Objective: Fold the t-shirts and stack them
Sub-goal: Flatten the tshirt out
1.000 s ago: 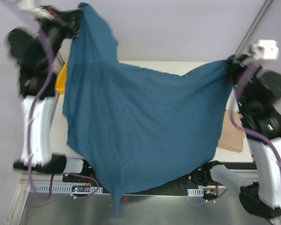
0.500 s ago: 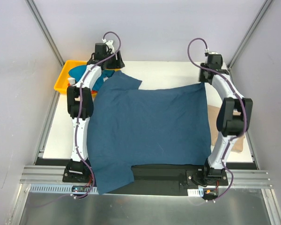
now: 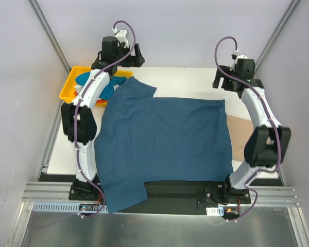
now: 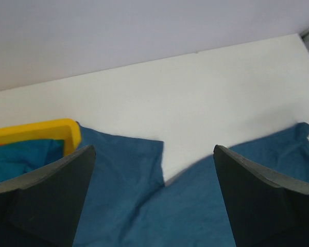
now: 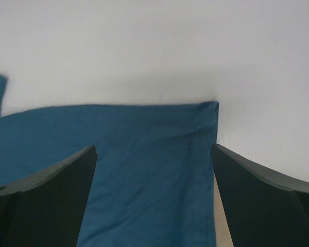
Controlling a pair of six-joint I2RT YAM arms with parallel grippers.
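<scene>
**Item under work.** The dark teal t-shirt (image 3: 165,139) lies spread flat across the middle of the table (image 3: 185,82). One sleeve (image 3: 139,90) points toward the far left corner. The far edge runs nearly straight across to the far right corner of the cloth (image 5: 210,107). The near left portion overhangs the front edge of the table. In my judgement this spread is meant to give flat, visible edges to fold from.

**Left hand** (image 4: 152,154). The fingers stand wide apart with nothing between them. It hovers above the far left of the cloth, over the sleeve and just beside the yellow tray (image 3: 67,87).

**Right hand** (image 5: 153,149). The fingers are likewise apart and empty. It is raised over the far right corner of the shirt.

**Other stock.** The tray holds a bright blue shirt (image 3: 85,78), and how it lies there cannot be told. A tan shirt (image 3: 244,136) lies on the right side of the table, partly under the teal shirt's edge.

**Assessment.** The teal shirt is laid out and folding has not begun. Both hands sit above the far corners, well placed to take them again. The overhanging near flap is a risk, because its weight may drag the cloth during a fold.
</scene>
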